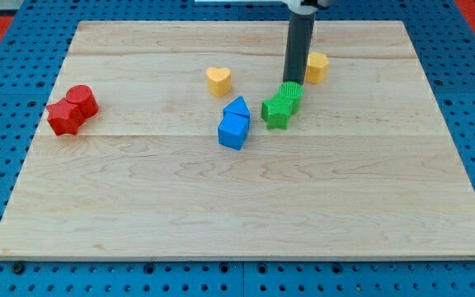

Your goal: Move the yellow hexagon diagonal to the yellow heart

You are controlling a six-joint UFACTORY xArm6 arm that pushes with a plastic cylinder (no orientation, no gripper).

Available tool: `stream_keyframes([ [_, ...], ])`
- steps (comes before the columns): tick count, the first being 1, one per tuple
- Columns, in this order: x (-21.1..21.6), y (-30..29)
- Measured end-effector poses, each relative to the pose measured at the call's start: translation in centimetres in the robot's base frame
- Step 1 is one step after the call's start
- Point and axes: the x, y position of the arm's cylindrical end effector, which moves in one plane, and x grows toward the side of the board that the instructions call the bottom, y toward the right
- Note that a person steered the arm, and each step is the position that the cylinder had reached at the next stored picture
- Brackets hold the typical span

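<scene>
Gripperless, my arm ends in a dark rod, so nothing here can open, close or hold; my tip (293, 82) rests on the counter (237, 206) just to the view's left of the yellow hexagon (317, 66), close beside it, though I cannot tell whether they touch.

That hexagon sits near the view's top, right of centre, a small flat-topped yellow block partly hidden by the rod. My tip's place on its left side suggests, as I judge it, a push that would send the block rightward or upward, not toward the yellow heart (218, 80), which lies well apart to the view's left.

Just below my tip are two green blocks (281, 105), touching each other. Left of them stand the blue blocks (235, 122), stacked close. Far at the view's left lie the red blocks (72, 109).
</scene>
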Motion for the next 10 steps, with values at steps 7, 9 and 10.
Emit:
stream_keyframes([
  [7, -5.4, -8.2],
  [9, -7.4, 3.8],
  [10, -3.2, 3.4],
])
